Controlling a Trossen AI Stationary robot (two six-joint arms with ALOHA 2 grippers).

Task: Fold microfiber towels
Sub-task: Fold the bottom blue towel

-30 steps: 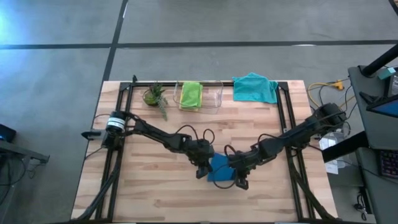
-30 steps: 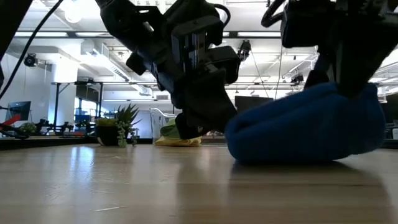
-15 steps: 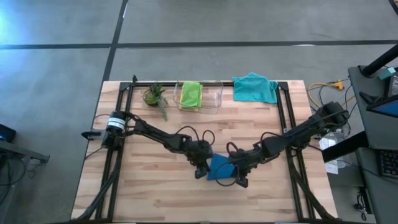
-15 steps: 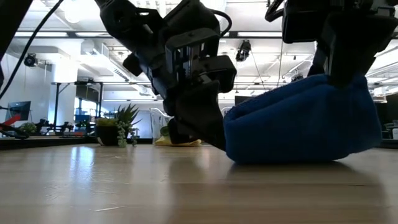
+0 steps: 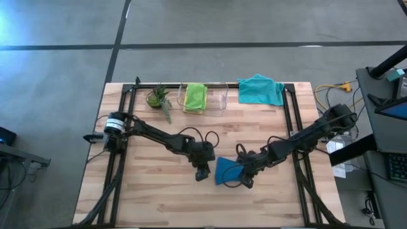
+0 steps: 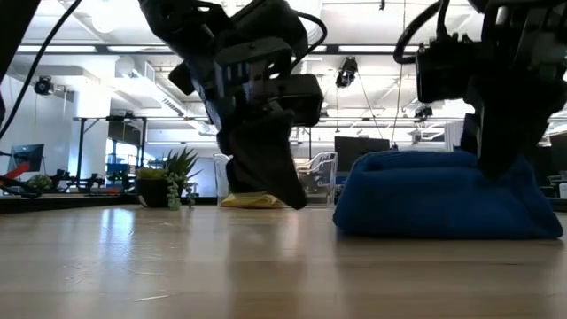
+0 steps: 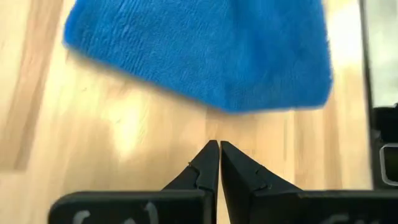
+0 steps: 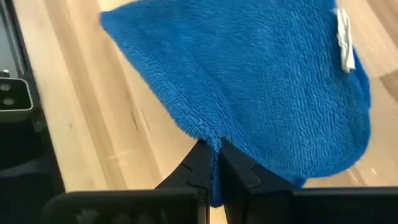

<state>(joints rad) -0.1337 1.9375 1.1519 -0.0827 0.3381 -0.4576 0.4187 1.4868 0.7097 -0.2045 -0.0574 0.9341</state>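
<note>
Mid-task: right gripper (image 8: 214, 163) clamped on blue towel's (image 5: 227, 170) edge, left gripper (image 7: 218, 163) closed empty just beside it, green towel (image 5: 195, 97) in bin (image 5: 220, 100), teal towel (image 5: 261, 89) far, unfolded.

One camera hangs well above, looking straight down on the whole wooden tabletop (image 5: 146, 191) and the grey floor around it. A second sits at tabletop height, very near the surface, facing level across it into the room behind. Each wrist camera looks close down past its own tool onto the boards. All four views share the dark blue towel (image 5: 227, 170) near the tabletop's middle: a low mound in the level view (image 6: 443, 197), filling much of both wrist views (image 7: 205, 50) (image 8: 261, 81).
</note>
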